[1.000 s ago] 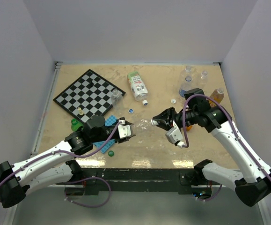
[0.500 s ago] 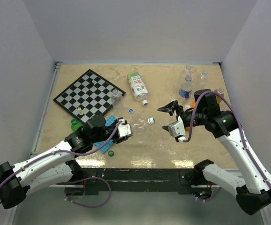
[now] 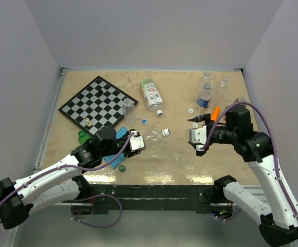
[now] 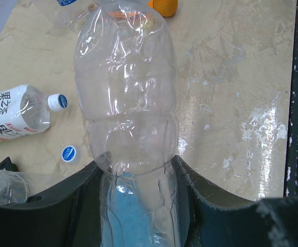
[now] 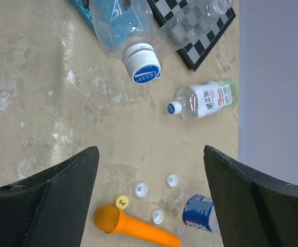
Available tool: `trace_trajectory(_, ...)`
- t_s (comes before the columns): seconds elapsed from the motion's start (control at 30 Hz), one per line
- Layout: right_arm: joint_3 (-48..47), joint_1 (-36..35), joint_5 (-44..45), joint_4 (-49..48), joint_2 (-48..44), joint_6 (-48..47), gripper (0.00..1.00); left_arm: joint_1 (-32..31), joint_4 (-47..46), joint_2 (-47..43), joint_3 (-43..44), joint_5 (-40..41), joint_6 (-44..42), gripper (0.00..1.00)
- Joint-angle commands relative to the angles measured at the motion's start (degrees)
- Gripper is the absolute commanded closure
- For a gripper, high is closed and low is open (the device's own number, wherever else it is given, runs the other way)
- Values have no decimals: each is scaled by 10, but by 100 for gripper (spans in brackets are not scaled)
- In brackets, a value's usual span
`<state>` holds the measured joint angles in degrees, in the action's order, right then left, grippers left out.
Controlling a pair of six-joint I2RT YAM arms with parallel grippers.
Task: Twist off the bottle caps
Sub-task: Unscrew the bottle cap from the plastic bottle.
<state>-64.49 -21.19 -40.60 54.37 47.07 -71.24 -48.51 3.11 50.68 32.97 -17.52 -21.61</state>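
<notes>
My left gripper (image 3: 138, 143) (image 4: 136, 172) is shut on the body of a clear plastic bottle (image 4: 125, 98) (image 3: 153, 137) that lies pointing right. Its white, blue-topped cap (image 3: 166, 133) (image 5: 143, 64) sits on the neck. My right gripper (image 3: 194, 135) (image 5: 150, 150) is open with nothing between its fingers, a short way right of that cap. A labelled bottle (image 3: 151, 93) (image 5: 206, 100) lies behind with its cap (image 3: 159, 112) (image 5: 174, 108) on. Loose caps lie about: a blue one (image 3: 144, 122) (image 4: 69, 153), a green one (image 3: 122, 167), and white ones (image 5: 141, 189).
A chessboard (image 3: 98, 103) with a few pieces fills the back left. Upright bottles (image 3: 204, 98) stand at the back right, beside an orange carrot toy (image 3: 215, 112) (image 5: 138, 229). Blue flat pieces (image 3: 122, 133) and a green object (image 3: 82, 136) lie by my left arm.
My right gripper has opened, let go of the clear bottle's cap and drawn back to the right. The cap stays on the neck. The left gripper keeps its hold.
</notes>
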Motion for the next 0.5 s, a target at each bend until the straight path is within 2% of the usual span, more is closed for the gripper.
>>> trace_trajectory(0.0, -11, 7, 11, 4, -1, 85, 14, 2, -10, -8, 1, 6, 8, 98)
trace_trajectory(0.47, -40, 12, -6, 5, 52, 190, 15, 2, -10, -8, 1, 18, 6, 99)
